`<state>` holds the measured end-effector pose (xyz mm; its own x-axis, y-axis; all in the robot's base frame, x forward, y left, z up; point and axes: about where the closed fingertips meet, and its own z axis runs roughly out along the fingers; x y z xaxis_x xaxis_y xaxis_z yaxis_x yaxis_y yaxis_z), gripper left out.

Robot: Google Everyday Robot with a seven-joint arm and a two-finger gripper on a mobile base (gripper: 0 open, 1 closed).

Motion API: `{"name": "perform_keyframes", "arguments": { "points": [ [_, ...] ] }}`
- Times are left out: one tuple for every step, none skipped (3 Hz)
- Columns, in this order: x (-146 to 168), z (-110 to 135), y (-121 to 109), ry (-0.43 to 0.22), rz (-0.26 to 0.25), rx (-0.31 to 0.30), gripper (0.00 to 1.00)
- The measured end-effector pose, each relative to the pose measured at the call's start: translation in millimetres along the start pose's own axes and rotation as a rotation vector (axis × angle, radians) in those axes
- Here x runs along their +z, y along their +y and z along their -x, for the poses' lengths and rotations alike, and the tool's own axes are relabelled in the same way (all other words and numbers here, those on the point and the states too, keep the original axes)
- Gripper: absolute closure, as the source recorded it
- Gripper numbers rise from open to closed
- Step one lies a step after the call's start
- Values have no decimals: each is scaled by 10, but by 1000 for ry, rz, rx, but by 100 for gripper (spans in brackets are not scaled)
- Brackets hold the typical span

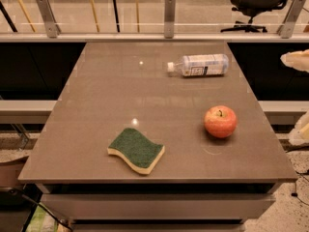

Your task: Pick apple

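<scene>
The apple is round and red-orange with yellowish patches and a short dark stem. It stands upright on the right side of the grey-brown table, near the front. My gripper shows only as a pale part at the far right edge of the camera view, off the table and well to the right of and behind the apple. It touches nothing. Another pale part of the arm shows lower on the right edge, level with the apple.
A clear plastic bottle lies on its side at the back right of the table. A green and yellow sponge lies front centre-left. A glass railing runs behind the table, and an office chair stands beyond it.
</scene>
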<state>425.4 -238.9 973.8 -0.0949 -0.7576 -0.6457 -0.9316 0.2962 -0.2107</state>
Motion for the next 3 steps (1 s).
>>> {"name": "perform_keyframes", "arguments": {
  "points": [
    [107,-119,-15,-65,-21,63,0],
    [228,-233,-54,-78,-56,129,0],
    [361,-333,-140,-95,-92,182,0]
  ]
}}
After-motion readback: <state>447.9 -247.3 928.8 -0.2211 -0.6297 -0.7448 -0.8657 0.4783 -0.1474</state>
